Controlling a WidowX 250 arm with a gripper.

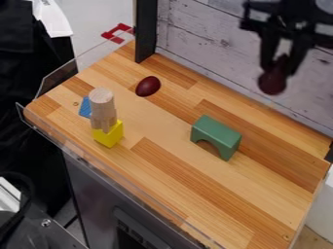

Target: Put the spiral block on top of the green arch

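Spiral block of pale natural wood (pixel 102 105), in the camera view, stands upright on a yellow block (pixel 109 135) near the left end of the wooden table (pixel 166 180); it has a thick round top and a grooved, narrower lower part. A small blue block (pixel 85 108) lies just beside it, partly hidden behind it. The green arch-shaped block (pixel 218 133) sits apart from them, right of the table's middle, its opening facing down and nothing on its top. The black two-finger gripper (pixel 279 67) hangs at the upper right, above the table's far side, well apart from the spiral block, its fingers closed around a dark red egg-shaped object (pixel 272 83). A second dark red egg-shaped piece (pixel 148 86) lies on the table between the spiral block and the whitish plank wall (pixel 221 46).
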